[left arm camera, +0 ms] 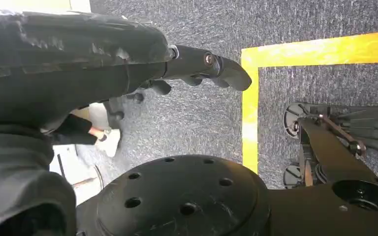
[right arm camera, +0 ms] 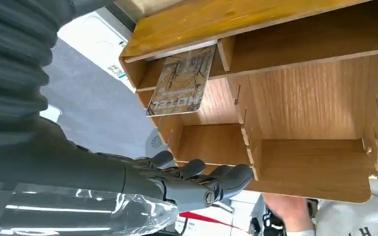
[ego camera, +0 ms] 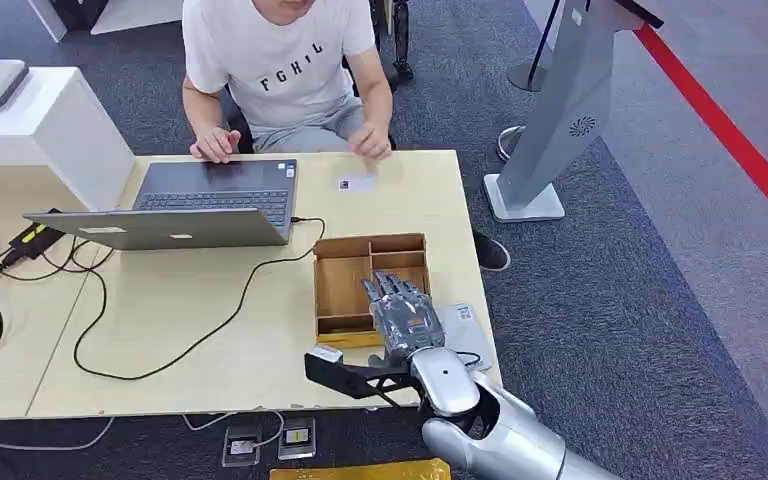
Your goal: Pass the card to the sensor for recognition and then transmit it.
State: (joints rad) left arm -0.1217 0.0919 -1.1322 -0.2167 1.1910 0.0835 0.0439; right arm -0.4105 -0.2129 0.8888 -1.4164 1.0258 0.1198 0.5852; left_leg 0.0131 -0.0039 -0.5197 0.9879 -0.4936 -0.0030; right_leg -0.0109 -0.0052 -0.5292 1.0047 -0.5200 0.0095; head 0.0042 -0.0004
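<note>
**Right hand over the tray, card leaning in a compartment**

You have the table (ego camera: 210,330) in front of you, its near edge at the bottom of the head view and its right edge just beyond the tray (ego camera: 340,290). Grey carpet lies open to the right of that edge, up to a kiosk stand (ego camera: 560,110) and a red barrier belt (ego camera: 720,125). A person (ego camera: 280,60) sits at the far edge, hands by a laptop (ego camera: 200,200); a small white card (ego camera: 356,183) lies near their hand. Cables (ego camera: 160,345) loop across the left and middle of the table.

The tray is a wooden box with dividers. In the right wrist view the card (right arm camera: 182,81) leans tilted in one compartment, against a wall of the tray (right arm camera: 300,93).

Your right hand (ego camera: 400,310) sits above the tray's near right part, fingers (right arm camera: 197,169) stretched out, a little apart, holding nothing. A flat white device (ego camera: 468,330) lies just right of it on the table.

Your left hand (left arm camera: 197,66) hangs over the floor (left arm camera: 197,118) by a yellow line (left arm camera: 251,98), fingers loosely extended, nothing in them.
</note>
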